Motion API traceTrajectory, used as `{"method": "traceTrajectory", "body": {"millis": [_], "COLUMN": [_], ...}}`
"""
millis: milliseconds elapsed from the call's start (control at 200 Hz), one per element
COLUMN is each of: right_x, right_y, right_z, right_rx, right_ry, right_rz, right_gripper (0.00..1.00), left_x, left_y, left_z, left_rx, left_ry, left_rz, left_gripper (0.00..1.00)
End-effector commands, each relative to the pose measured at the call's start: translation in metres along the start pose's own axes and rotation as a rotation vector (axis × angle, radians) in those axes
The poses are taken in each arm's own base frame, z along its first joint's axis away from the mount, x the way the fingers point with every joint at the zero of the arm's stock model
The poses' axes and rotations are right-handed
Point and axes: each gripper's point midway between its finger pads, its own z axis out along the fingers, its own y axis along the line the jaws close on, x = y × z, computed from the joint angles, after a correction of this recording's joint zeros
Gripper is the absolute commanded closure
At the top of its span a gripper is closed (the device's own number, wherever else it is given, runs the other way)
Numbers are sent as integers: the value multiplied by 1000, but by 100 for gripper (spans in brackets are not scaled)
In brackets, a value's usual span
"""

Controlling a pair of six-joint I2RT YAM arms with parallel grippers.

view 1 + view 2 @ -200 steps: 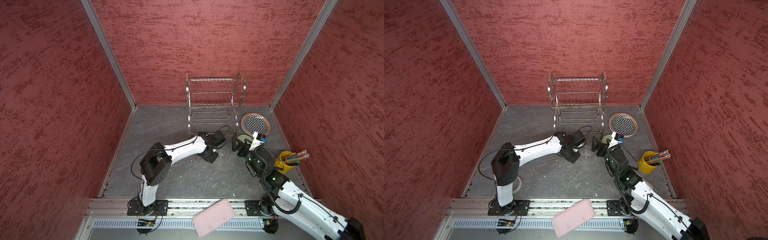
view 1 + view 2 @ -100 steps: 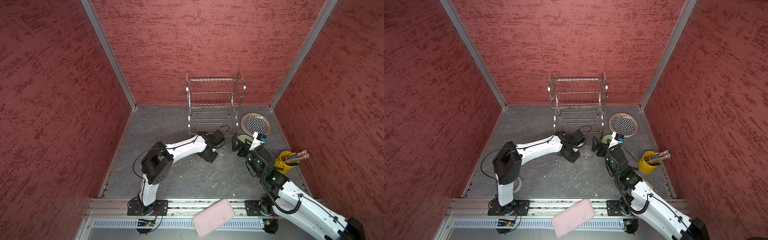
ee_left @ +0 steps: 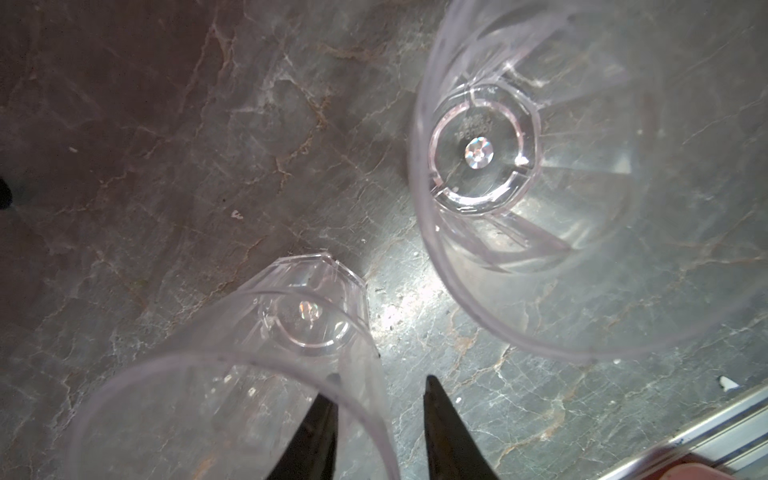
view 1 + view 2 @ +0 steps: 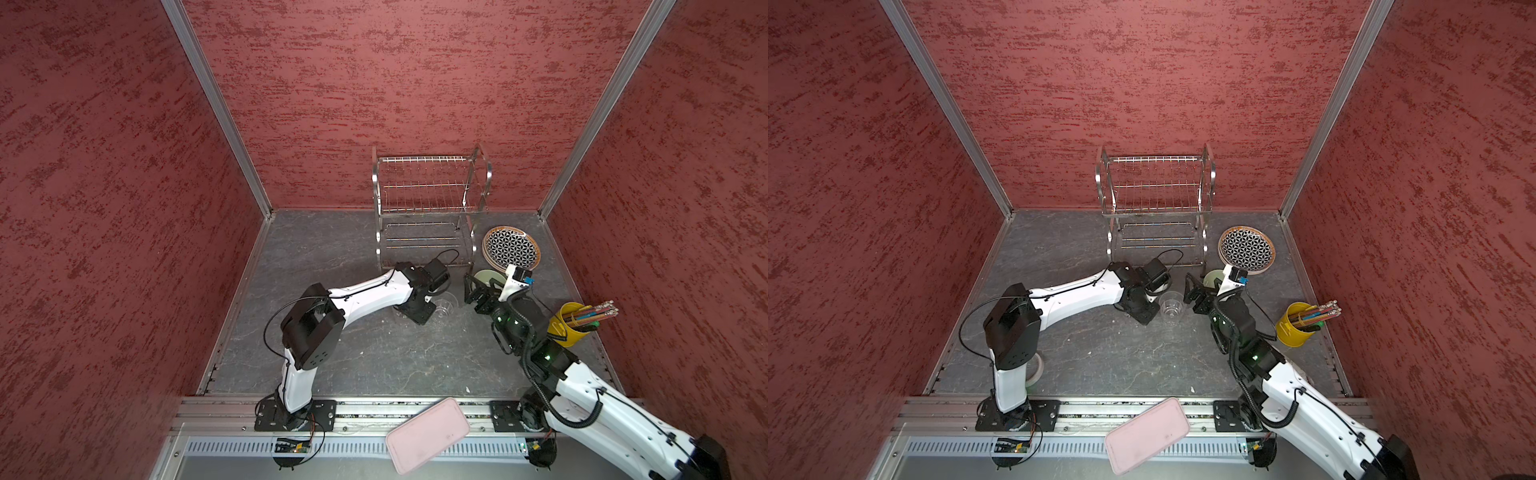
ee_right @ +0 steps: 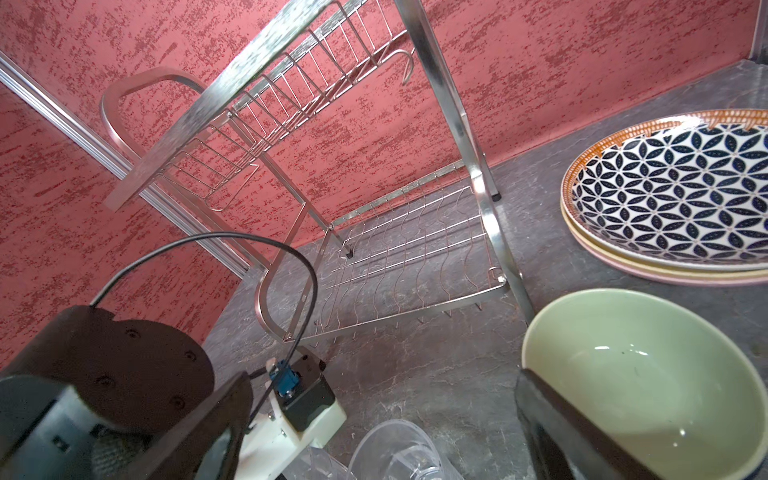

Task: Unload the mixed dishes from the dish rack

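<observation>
The left gripper [image 3: 378, 390] stands part open. The wall of one clear cup [image 3: 299, 316] is between its fingers [image 3: 444, 436] but is not pinched. A second clear cup [image 3: 482, 149] stands just beside it. The right gripper [image 5: 380, 386] is wide open and holds nothing, near the pale green bowl [image 5: 636, 365]. Behind it, the geometric plate [image 4: 511, 248] tops two other plates [image 5: 648, 266]. The dish rack [image 4: 1156, 195] stands at the back wall.

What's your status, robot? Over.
Left gripper open, astride rim of clear plastic cup. Right gripper open beside pale green bowl. Steel wire rack empty. Second clear cup alongside.
</observation>
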Motion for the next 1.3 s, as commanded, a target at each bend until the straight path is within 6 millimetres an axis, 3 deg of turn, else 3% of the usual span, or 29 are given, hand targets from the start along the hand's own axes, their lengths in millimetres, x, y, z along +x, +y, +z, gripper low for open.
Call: {"method": "traceTrajectory", "body": {"millis": [0, 225, 271, 291, 311, 531, 681, 947, 1077, 1293], "right_x": [-8, -8, -8, -9, -10, -25, -35, -46, -47, -48], "right_y": [-2, -4, -4, -3, -3, 0, 0, -8, -8, -26], "right_z": [0, 4, 5, 5, 5, 3, -1, -5, -6, -12], "right_rx": [26, 55, 65, 67, 70, 95, 121, 194, 194, 279], "right_ry": [-24, -4, 1, 1, 2, -12, -27, -39, -43, -60], "right_rz": [4, -27, -39, -42, -46, -102, -140, -217, -258, -308], "right_gripper": [1, 2, 1, 2, 1, 1, 1, 1, 1, 1], "left_x": [-16, -16, -15, -14, -14, -10, -9, 14, 32, 50], "left_y": [1, 4, 5, 6, 6, 17, 28, 86, 111, 142], "left_z": [-29, -51, -57, -60, -63, -97, -130, -187, -196, -204], "left_rx": [18, 42, 41, 41, 42, 22, 16, -71, -111, -231], "left_ry": [-112, -158, -166, -172, -177, -282, -454, -826, -946, -1052], "left_rz": [-23, -51, -59, -62, -64, -98, -126, -338, -431, -531], "left_gripper": [61, 43, 25, 4, 0, 0, 0, 1, 1, 0]}}
